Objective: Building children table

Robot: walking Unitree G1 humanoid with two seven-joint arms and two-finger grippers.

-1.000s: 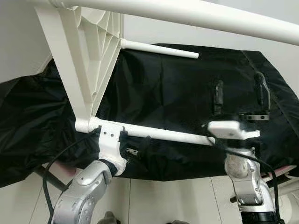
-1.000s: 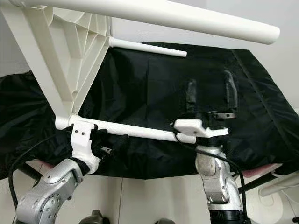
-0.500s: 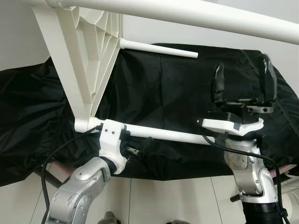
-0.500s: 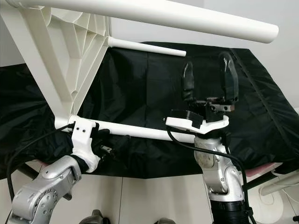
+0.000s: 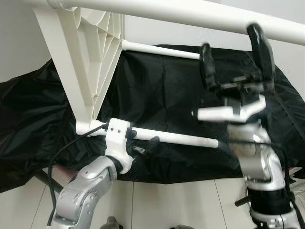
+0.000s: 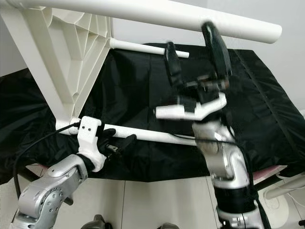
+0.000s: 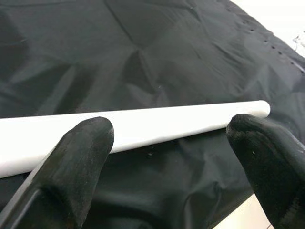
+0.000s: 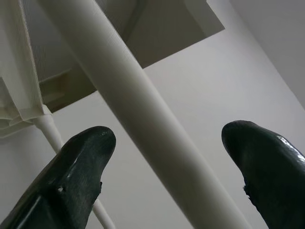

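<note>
Frame: ribbed white plastic, round legs | left gripper, right gripper: fingers apart

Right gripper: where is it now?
The right gripper is raised on the right side, fingers open and pointing up just under the top white leg, above the black cloth.

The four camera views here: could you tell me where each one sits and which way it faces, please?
Left eye view: head, looking forward and down at white table frame, black cloth; both arms show, right gripper raised.
Right eye view: same scene, other eye.
Left wrist view: along left gripper at lower leg over cloth.
Right wrist view: looks up past black fingers at top leg.
Shared: both legs appear in the head views.
</note>
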